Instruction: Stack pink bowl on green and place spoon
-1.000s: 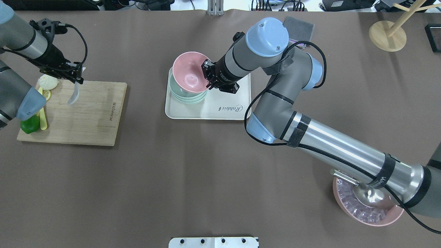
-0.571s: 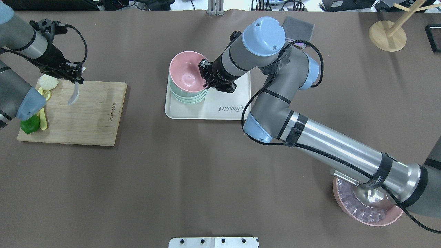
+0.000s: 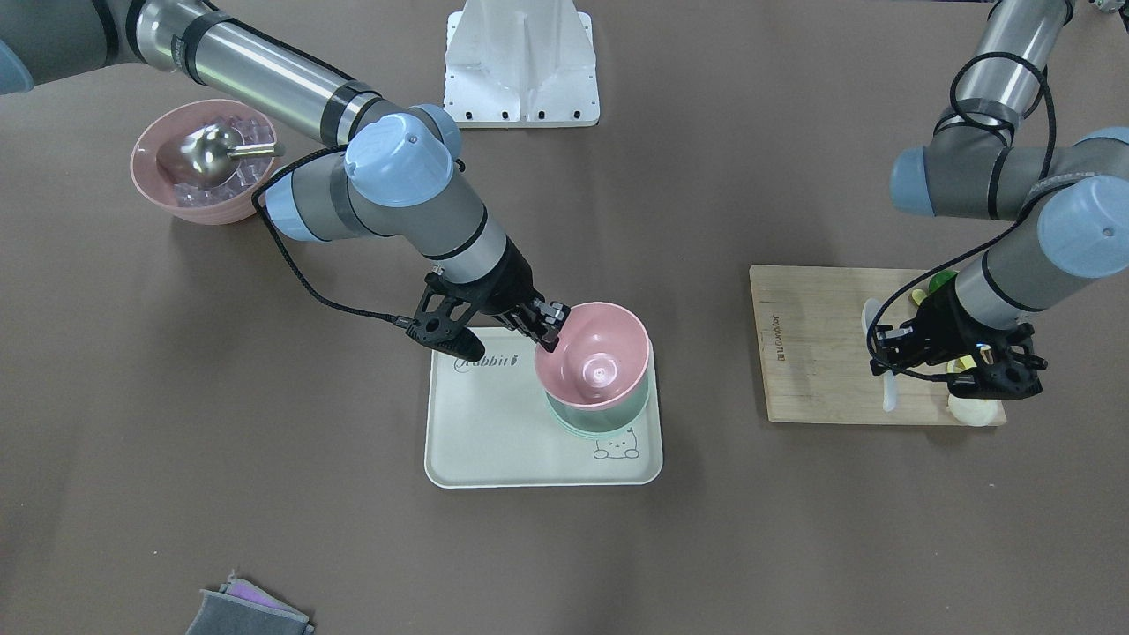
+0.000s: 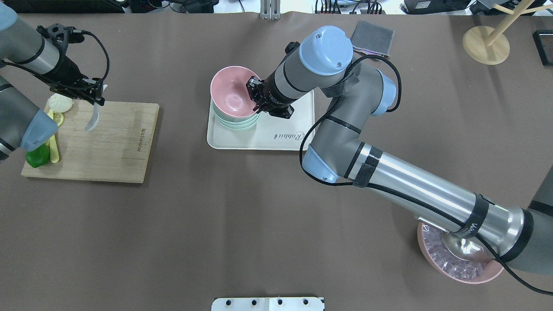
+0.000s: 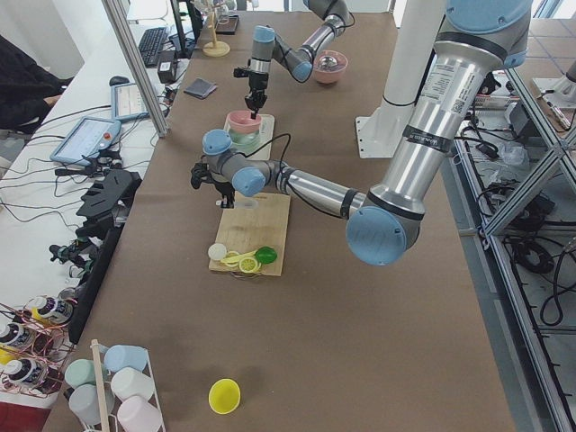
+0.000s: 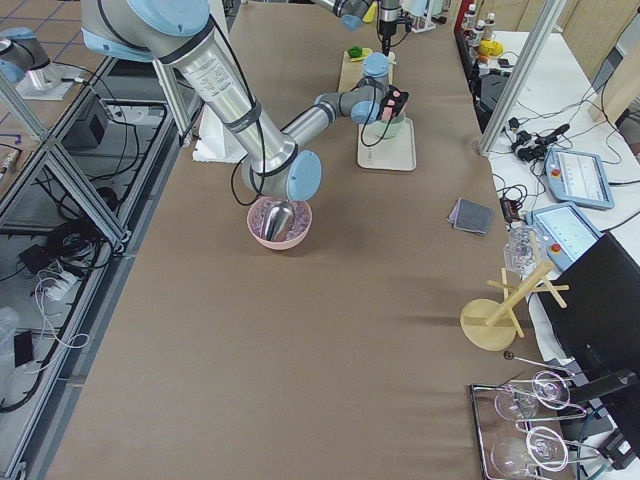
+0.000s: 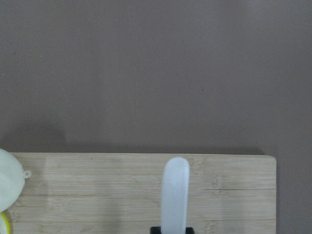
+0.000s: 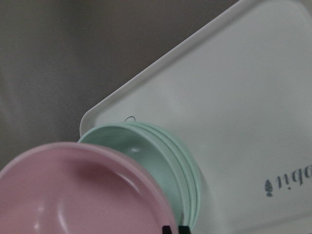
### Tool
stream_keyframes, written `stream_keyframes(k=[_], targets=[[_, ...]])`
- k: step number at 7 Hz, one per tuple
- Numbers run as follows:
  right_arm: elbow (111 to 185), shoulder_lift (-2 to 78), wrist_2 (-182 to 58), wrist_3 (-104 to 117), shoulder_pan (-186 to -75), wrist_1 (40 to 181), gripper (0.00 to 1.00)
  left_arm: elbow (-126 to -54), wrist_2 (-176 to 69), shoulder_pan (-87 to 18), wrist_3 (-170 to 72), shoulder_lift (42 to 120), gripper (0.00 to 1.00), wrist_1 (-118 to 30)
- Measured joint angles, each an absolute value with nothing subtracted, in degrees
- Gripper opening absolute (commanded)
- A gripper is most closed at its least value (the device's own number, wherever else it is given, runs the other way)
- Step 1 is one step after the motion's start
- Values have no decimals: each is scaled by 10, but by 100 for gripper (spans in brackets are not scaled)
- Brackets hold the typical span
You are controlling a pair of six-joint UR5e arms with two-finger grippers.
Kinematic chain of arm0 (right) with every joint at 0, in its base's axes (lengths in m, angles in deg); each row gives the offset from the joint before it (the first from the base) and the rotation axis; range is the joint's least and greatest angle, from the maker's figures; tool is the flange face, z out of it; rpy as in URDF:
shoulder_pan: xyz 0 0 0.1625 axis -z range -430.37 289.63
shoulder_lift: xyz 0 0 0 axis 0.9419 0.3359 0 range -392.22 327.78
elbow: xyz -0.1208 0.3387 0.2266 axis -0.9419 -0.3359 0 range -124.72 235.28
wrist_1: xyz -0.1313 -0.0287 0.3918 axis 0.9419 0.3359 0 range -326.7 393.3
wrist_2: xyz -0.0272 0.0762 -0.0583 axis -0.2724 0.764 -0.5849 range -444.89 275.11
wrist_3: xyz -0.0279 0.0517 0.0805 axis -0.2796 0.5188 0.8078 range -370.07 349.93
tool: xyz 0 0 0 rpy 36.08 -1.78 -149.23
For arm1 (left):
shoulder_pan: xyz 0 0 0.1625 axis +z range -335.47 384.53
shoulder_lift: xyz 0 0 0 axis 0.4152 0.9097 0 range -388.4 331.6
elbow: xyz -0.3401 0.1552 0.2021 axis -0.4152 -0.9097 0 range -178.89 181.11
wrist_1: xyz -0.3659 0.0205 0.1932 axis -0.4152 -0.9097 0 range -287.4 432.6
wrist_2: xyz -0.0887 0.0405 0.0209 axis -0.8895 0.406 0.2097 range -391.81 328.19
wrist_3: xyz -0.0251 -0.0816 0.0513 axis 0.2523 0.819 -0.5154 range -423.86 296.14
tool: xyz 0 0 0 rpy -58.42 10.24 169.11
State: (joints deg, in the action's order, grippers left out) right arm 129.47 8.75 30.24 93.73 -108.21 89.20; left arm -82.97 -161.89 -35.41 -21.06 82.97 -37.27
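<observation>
The pink bowl [image 4: 231,90] hangs tilted over the stack of green bowls [image 4: 235,122] at the left end of the white tray [image 4: 281,134]. I cannot tell whether they touch. My right gripper [image 4: 254,93] is shut on the pink bowl's right rim. The bowl also shows in the front view [image 3: 600,357] and in the right wrist view [image 8: 78,195], above the green bowls [image 8: 165,156]. My left gripper [image 4: 97,93] is shut on a white spoon [image 4: 92,120] and holds it above the wooden board [image 4: 112,147]. The spoon also shows in the left wrist view [image 7: 174,195].
A white bun [image 4: 60,103], a lemon slice and a green fruit [image 4: 36,157] lie at the board's left end. A pink bowl of ice with a metal scoop [image 4: 460,259] stands under my right arm. A grey cloth [image 4: 372,36] and a wooden stand [image 4: 486,43] are at the far right.
My right gripper has carried the pink bowl a little to the left, further over the green stack. The left arm and the spoon have not moved.
</observation>
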Motion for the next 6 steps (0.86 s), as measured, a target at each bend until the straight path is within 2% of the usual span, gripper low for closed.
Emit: stream_keyframes(k=[2,3,6], targets=[[1295,87,298,937,-1078,892,3,-830,-1619,-354,-211,829,0,-373],[1295,88,292,937,-1077,891,99,-830,-1619,-354,-211,829,0,-373],[1295,89,277,937,-1076,892,100,-830,-1619,-354,-211,830,0,-373]])
